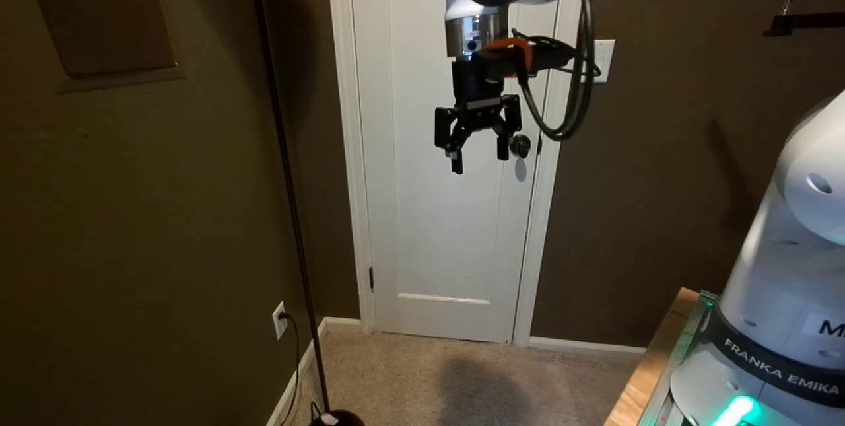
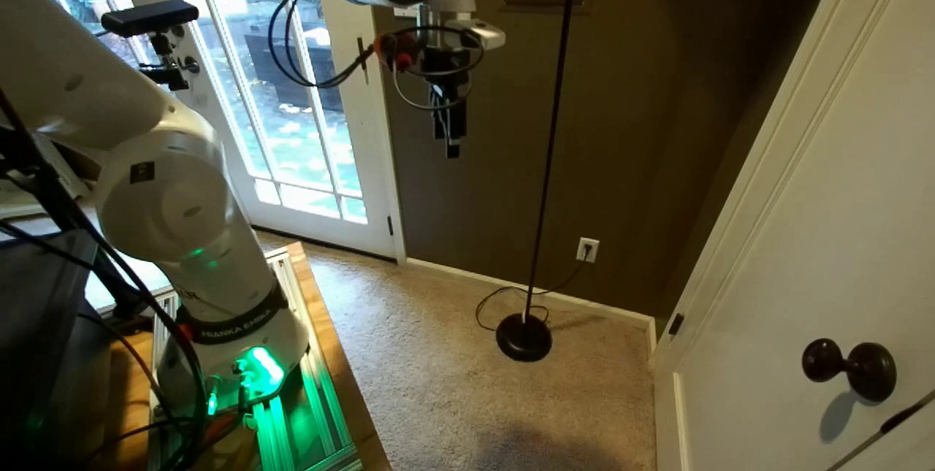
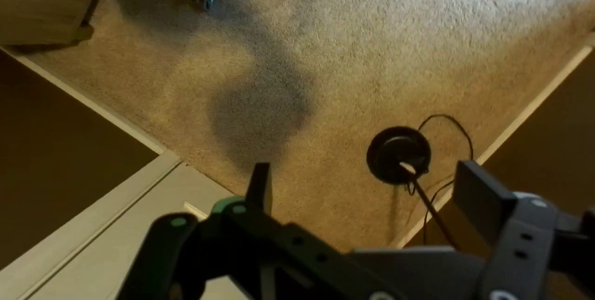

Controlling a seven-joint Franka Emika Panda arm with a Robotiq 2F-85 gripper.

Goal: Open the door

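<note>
The white door [image 1: 449, 228] with a recessed panel stands closed in its frame in an exterior view. It also fills the right side of an exterior view [image 2: 855, 223], and part of it shows at lower left in the wrist view [image 3: 135, 230]. Its dark round knob [image 1: 520, 146] is near the right edge of the door; the knob also shows in an exterior view [image 2: 871, 371]. My gripper [image 1: 480, 156] points down with fingers spread and nothing between them. It is well apart from the knob in an exterior view [image 2: 451, 150]. Both fingers show in the wrist view [image 3: 369, 183].
A thin black floor-lamp pole [image 1: 290, 195] rises from a round base [image 2: 524, 337] on the carpet; the base also shows in the wrist view [image 3: 395, 151]. Its cord runs to a wall outlet [image 2: 587, 250]. A glazed door [image 2: 372, 164] and a wooden table edge [image 2: 343, 383] are near the arm.
</note>
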